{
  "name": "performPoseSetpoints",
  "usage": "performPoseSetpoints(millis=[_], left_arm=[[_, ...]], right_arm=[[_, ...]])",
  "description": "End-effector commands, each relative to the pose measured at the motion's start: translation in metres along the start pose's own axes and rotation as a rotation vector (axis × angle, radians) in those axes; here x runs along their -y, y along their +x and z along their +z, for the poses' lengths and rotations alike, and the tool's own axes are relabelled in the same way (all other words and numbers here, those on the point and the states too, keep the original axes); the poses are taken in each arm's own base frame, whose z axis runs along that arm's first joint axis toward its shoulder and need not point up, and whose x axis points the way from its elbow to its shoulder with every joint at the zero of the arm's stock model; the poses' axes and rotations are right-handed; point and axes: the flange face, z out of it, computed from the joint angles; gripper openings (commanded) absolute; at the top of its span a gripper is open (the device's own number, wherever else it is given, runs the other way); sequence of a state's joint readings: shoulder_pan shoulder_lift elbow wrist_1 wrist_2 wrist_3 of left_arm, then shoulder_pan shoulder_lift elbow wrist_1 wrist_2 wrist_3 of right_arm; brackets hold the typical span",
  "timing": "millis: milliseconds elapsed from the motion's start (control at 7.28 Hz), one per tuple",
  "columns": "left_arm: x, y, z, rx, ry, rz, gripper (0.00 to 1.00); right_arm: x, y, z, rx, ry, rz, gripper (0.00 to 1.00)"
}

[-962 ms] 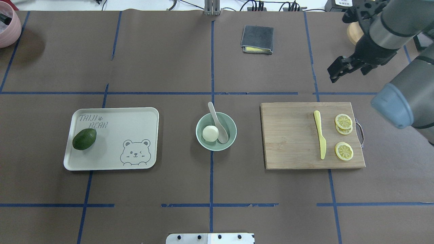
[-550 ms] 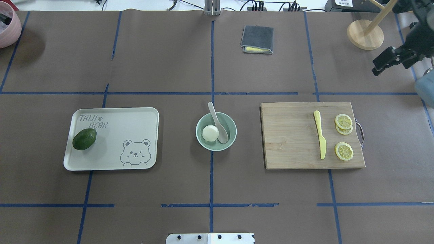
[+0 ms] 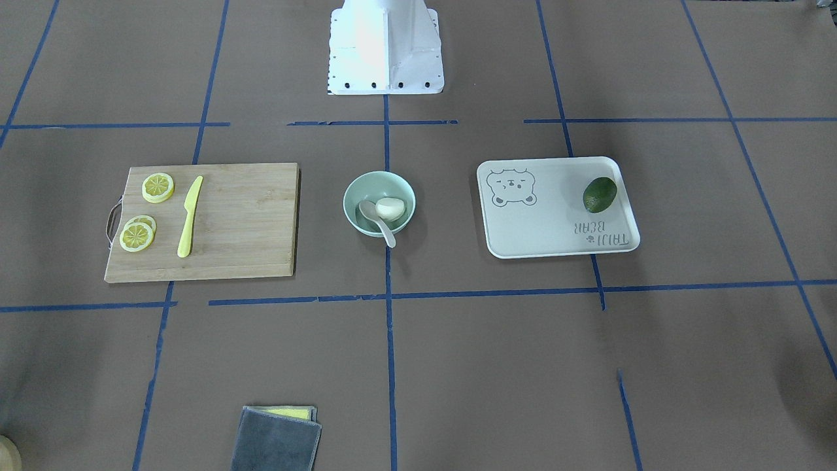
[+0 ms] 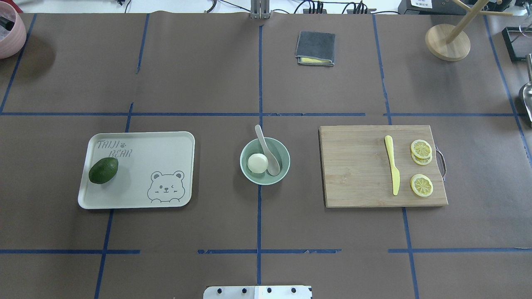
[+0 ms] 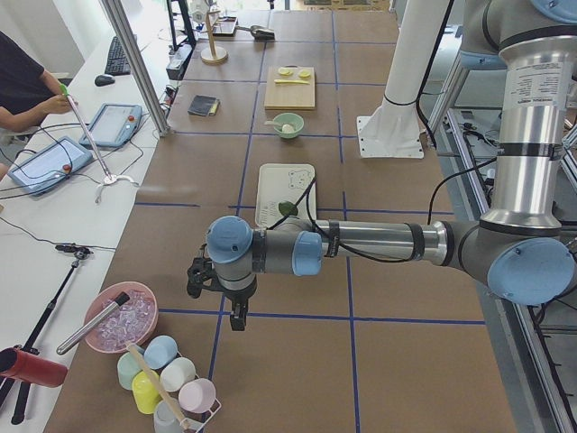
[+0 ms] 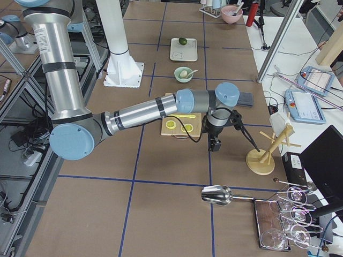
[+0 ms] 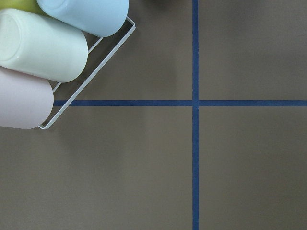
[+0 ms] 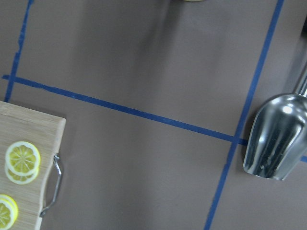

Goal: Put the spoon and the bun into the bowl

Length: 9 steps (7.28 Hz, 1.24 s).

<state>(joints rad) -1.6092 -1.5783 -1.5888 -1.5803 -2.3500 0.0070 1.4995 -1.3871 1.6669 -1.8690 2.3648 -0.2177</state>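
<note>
The pale mint-green bowl (image 4: 285,158) stands at the table's middle and also shows in the front-facing view (image 3: 376,185). The white bun (image 4: 257,162) lies inside it on its left. The off-white spoon (image 4: 268,153) lies beside the bun, scoop in the bowl and handle over the far rim. My left gripper (image 5: 236,320) shows only in the exterior left view, far from the bowl near the cup rack. My right gripper (image 6: 214,145) shows only in the exterior right view, beyond the cutting board. Both are open.
A wooden cutting board (image 4: 357,166) with a yellow knife (image 4: 392,166) and lemon slices (image 4: 421,185) lies right of the bowl. A bear-print tray (image 4: 158,153) with an avocado (image 4: 103,170) lies left. A grey cloth (image 4: 316,46), wooden stand (image 4: 447,41), metal scoop (image 8: 276,139) and cup rack (image 7: 43,57) stand around.
The right arm and gripper have moved right, out of the overhead view. The bowl, bun and spoon have not moved.
</note>
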Motion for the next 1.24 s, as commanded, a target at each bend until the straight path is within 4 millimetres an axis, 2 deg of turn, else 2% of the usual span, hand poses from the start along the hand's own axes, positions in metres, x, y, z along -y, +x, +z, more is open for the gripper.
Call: performPoseSetpoints(millis=[0, 412, 687, 1099], left_arm=[[0.000, -0.001, 0.001, 0.000, -0.001, 0.003, 1.00], [-0.001, -0.003, 0.003, 0.001, -0.004, 0.001, 1.00], [0.000, -0.001, 0.001, 0.000, 0.000, 0.004, 1.00], [0.000, -0.001, 0.001, 0.000, 0.001, 0.002, 1.00]], right_arm=[[-0.038, 0.078, 0.016, 0.027, -0.030, 0.080, 1.00], [-0.047, 0.090, 0.026, 0.012, -0.018, 0.103, 1.00], [-0.084, 0.107, 0.053, 0.003, 0.025, 0.228, 1.00], [-0.093, 0.109, 0.057, 0.007, 0.057, 0.261, 1.00]])
